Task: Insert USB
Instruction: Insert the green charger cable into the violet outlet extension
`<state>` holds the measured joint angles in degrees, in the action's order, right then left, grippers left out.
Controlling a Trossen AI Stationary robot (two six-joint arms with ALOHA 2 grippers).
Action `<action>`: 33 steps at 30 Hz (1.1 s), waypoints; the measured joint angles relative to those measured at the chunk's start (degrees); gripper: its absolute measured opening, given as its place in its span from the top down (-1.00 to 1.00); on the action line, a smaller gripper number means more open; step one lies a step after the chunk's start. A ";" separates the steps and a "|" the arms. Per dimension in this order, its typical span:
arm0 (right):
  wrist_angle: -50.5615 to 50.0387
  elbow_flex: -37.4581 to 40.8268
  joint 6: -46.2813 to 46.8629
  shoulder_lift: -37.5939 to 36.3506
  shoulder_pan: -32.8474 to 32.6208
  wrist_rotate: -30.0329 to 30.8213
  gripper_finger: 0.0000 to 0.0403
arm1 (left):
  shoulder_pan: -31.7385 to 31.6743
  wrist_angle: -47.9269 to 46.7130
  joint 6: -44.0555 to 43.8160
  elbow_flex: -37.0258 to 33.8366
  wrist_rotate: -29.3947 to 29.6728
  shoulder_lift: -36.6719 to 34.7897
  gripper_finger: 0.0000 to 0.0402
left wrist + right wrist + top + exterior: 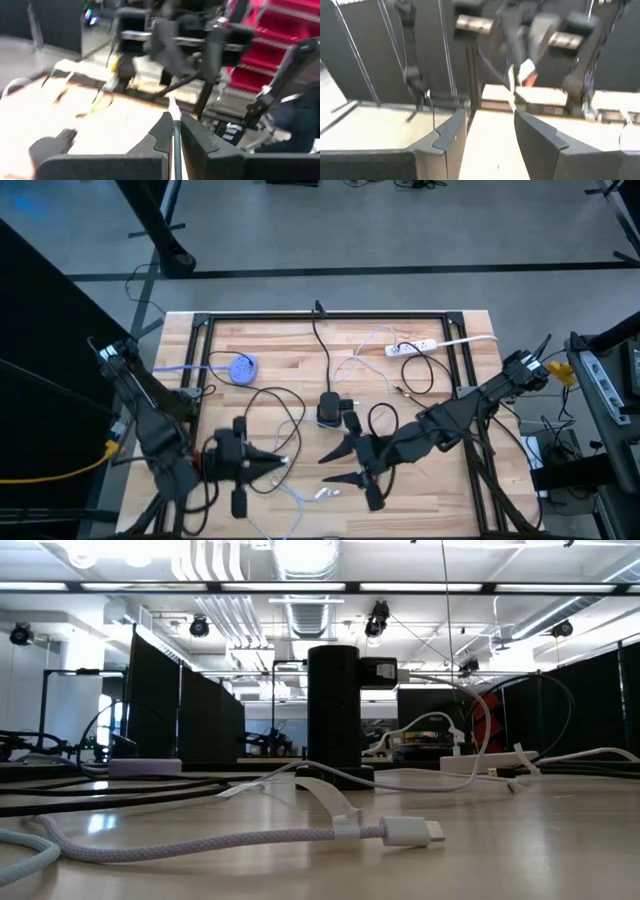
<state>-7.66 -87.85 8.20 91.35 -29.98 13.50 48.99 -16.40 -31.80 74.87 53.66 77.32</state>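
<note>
One white braided USB cable (200, 840) lies along the near part of the wooden bench (270, 350), its white plug (410, 831) resting flat on the wood, free of any socket. In the high view the plug end (322, 493) sits near the front edge, between the two arms. Behind it stands a black upright charging block (333, 710) near the bench's middle, with a small adapter (378, 671) plugged into its side near the top and a white lead running off from it.

Left pincer (285, 465): high over the front of the bench, fingers pressed together on a thin white cable (175, 145) that passes between them in the left wrist view. Right pincer (335, 467): just beside the left one, tips facing it, fingers (451, 131) spread with bare bench showing in the gap; nothing between them.

Farther out: black cable (270, 405) looped over the bench's middle, a lilac round puck (242, 367) toward the back left with a blue lead, a white power strip (414, 347) at the back right. Dark partitions and ceiling lights fill the room beyond.
</note>
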 joint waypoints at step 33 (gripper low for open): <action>-25.48 4.98 -7.34 -8.59 19.67 -28.82 0.93 | -44.06 -48.74 1.10 0.02 -40.88 -11.72 0.95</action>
<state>-33.14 -82.88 0.86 82.76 -10.31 -15.32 4.93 -65.15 -30.70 74.89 12.78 65.60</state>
